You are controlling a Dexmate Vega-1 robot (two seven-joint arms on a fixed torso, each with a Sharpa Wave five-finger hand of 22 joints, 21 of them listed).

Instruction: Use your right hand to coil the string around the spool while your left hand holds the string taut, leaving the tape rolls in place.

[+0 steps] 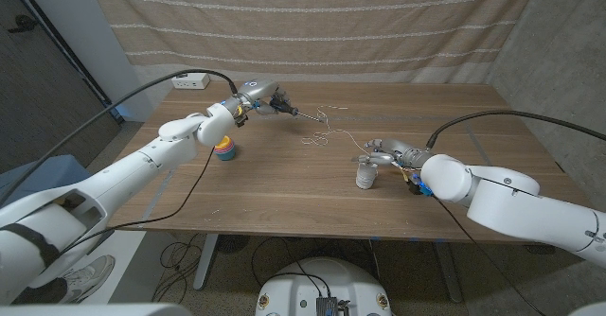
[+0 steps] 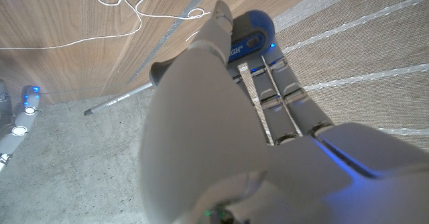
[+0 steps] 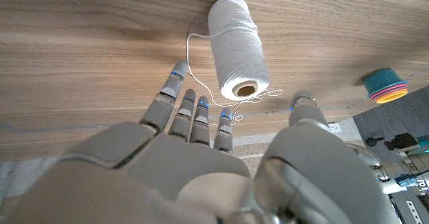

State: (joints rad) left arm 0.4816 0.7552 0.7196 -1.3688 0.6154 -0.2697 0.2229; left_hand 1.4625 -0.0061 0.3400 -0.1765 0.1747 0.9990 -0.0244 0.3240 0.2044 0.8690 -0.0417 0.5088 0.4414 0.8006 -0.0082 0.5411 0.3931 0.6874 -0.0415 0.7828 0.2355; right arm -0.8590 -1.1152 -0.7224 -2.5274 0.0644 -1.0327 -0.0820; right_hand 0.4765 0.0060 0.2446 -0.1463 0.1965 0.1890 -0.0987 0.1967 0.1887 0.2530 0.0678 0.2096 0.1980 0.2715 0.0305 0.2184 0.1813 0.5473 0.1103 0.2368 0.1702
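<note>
- The spool (image 1: 366, 173) of white string stood upright on the wooden bench (image 1: 284, 193), toward the robot's right side of it.
- The right hand (image 1: 393, 153) hovered just beside the spool on its right side; in the right wrist view its fingers (image 3: 191, 113) reached toward the spool, spread apart and gripping nothing.
- The string (image 1: 322, 131) ran loose from the spool across the bench toward the left hand, lying in slack loops and curls between the two.
- The left hand (image 1: 268, 99) was well away from the spool, above the far part of the bench, with its fingers (image 2: 285, 103) curled around a blue-handled tool (image 2: 251, 33) whose thin metal shaft pointed toward the string.
- I could not tell whether the left hand also touched the string.
- A stack of coloured tape rolls (image 1: 225, 149) sat on the bench well apart from the spool, under the left arm.
</note>
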